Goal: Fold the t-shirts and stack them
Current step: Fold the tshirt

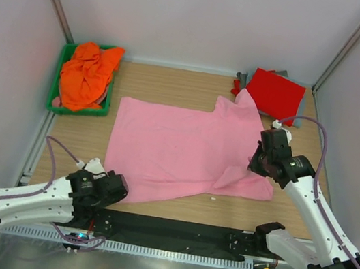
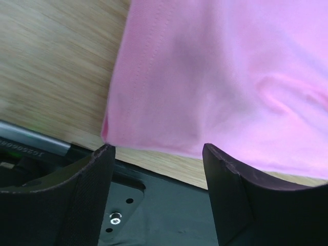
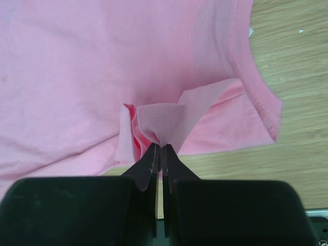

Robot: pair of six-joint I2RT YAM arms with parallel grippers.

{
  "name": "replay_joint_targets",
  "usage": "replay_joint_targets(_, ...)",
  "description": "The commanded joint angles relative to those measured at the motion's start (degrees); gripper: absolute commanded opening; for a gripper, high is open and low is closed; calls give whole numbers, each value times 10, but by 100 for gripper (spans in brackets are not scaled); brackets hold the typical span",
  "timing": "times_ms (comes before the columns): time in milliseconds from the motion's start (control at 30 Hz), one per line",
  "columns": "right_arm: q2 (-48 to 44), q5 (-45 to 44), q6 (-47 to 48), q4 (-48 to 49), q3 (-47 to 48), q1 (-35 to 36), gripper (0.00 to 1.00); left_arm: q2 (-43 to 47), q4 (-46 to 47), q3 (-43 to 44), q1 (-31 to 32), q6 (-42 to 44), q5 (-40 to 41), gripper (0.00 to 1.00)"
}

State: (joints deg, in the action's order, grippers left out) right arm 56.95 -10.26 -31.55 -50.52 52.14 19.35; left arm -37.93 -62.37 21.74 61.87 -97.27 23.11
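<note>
A light pink t-shirt (image 1: pixel 178 148) lies spread on the wooden table. My right gripper (image 1: pixel 258 163) is shut on a hem of the pink shirt (image 3: pixel 162 123) at its right side and holds that edge lifted and bunched. My left gripper (image 1: pixel 115 189) is open and empty, just short of the shirt's near left corner (image 2: pixel 110 134). A bright orange t-shirt (image 1: pixel 90 74) lies crumpled in a green bin (image 1: pixel 107 107) at the back left. A red t-shirt (image 1: pixel 275 94) lies folded at the back right on a grey one (image 1: pixel 300 112).
White walls enclose the table on three sides. A black base plate (image 1: pixel 171 231) runs along the near edge between the arm bases. A small red scrap (image 1: pixel 236 86) lies beside the folded stack.
</note>
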Motion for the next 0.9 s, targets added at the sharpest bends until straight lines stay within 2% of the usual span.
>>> replay_joint_targets(0, -3, 4, 10, 21, 0, -3, 1, -77, -18, 26, 2, -1, 29, 66)
replay_joint_targets(33, -3, 4, 10, 20, 1, -3, 1, -88, -18, 32, 2, 1, 32, 60)
replay_joint_targets(67, -3, 3, 11, 20, 0, -3, 1, -95, -17, 35, 2, 1, 38, 50)
replay_joint_targets(133, -3, 3, 11, 19, 1, -3, 1, -102, -15, 37, 2, 2, 43, 43)
replay_joint_targets(167, -4, 3, 11, 19, 2, -3, 1, -102, -15, 37, 2, 2, 46, 35)
replay_joint_targets(467, -10, 3, 5, 11, 4, -3, 1, -88, -5, 32, 2, 21, 45, 0)
replay_joint_targets(633, -39, 12, -16, 3, 2, -3, 1, -122, 9, 65, 2, 67, 7, 0)
replay_joint_targets(733, -71, 16, -41, -4, -6, -3, 1, -159, -16, 113, 2, 93, 3, 0)
replay_joint_targets(867, -118, -3, -70, -22, -5, -2, 1, -149, -76, 177, 2, 118, 28, 0)
